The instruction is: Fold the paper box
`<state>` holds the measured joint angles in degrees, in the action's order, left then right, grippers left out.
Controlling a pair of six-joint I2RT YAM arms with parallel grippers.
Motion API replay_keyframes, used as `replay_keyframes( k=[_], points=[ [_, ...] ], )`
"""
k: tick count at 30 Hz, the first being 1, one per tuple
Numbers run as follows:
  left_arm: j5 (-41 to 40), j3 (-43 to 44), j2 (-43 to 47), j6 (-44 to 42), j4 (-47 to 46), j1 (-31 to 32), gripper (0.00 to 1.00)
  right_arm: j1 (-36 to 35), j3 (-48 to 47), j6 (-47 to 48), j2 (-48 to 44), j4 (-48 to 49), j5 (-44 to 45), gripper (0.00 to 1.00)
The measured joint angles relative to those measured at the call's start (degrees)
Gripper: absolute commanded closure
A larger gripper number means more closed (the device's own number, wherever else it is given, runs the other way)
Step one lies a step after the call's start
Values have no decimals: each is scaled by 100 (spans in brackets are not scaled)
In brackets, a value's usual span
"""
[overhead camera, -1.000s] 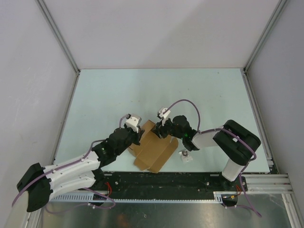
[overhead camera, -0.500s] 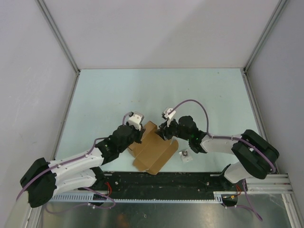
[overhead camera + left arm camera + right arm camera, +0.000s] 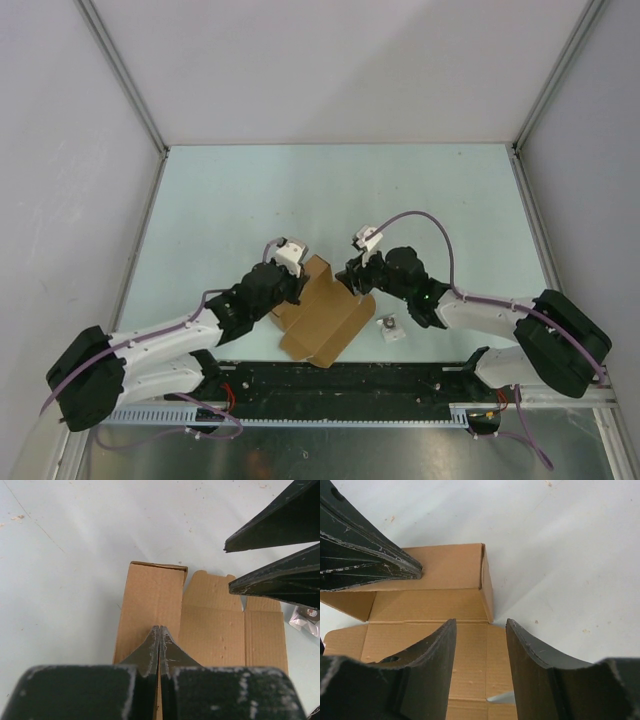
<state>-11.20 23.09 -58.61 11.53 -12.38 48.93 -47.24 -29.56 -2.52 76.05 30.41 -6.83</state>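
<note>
The paper box (image 3: pixel 325 318) is a brown cardboard sheet, partly folded, lying near the table's front edge between both arms. In the left wrist view the paper box (image 3: pixel 220 625) has one long panel standing up at its left side. My left gripper (image 3: pixel 160 628) is shut, its tips resting over that raised panel. My right gripper (image 3: pixel 480 623) is open above the box (image 3: pixel 435 605), just short of the raised wall's corner and holding nothing. From above, the left gripper (image 3: pixel 298 286) and right gripper (image 3: pixel 352 283) face each other across the box's far end.
A small white-grey square object (image 3: pixel 390 329) lies on the pale green table (image 3: pixel 300 200) just right of the box, also seen as the object (image 3: pixel 306 621) at the left wrist view's right edge. Metal frame rails and white walls surround the table.
The right arm has stretched out low to the right, its gripper shifting a little right and opening wider. The left gripper hardly moved and stayed shut.
</note>
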Motion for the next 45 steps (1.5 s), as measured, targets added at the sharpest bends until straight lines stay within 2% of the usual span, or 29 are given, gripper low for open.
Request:
replay_keyframes(
  k=[2,6,10,18,21,25,28,29,30,33,35,39,41,45],
  points=[
    [17,0,-94,0,-26,0,100,15,52,-50,-13,-11,66,55],
    [96,0,-186,0,-122,0,100,74,131,-243,-20,-15,238,67],
    [114,0,-238,0,-197,0,100,243,138,-472,109,63,258,76],
    [85,0,-81,-15,-140,0,97,350,157,-756,350,111,140,61],
    [46,0,168,-35,-42,0,93,319,160,-931,105,-103,208,57],
    [-70,66,597,-57,107,0,89,188,160,-1425,-660,-601,667,53],
    [-184,162,839,-22,271,0,80,96,149,-1825,-1344,-1231,1178,45],
    [-232,192,927,15,348,0,79,66,109,-1912,-1617,-1622,1427,36],
    [-282,221,1012,57,442,0,77,52,79,-1978,-1797,-1878,1589,31],
    [-369,284,1252,160,710,-4,45,111,-96,-2197,-2308,-2820,2190,15],
    [-378,286,1488,319,885,-7,36,367,-122,-2358,-2647,-3261,2236,1],
    [-402,304,2006,660,1228,-9,8,1038,-120,-2465,-3233,-3735,2015,0],
    [-407,352,2199,822,1434,-9,2,1113,-120,-2468,-3366,-3814,1943,0],
    [-404,459,2424,1132,1808,-11,0,1117,-120,-2472,-3377,-3978,1733,5]
  ],
)
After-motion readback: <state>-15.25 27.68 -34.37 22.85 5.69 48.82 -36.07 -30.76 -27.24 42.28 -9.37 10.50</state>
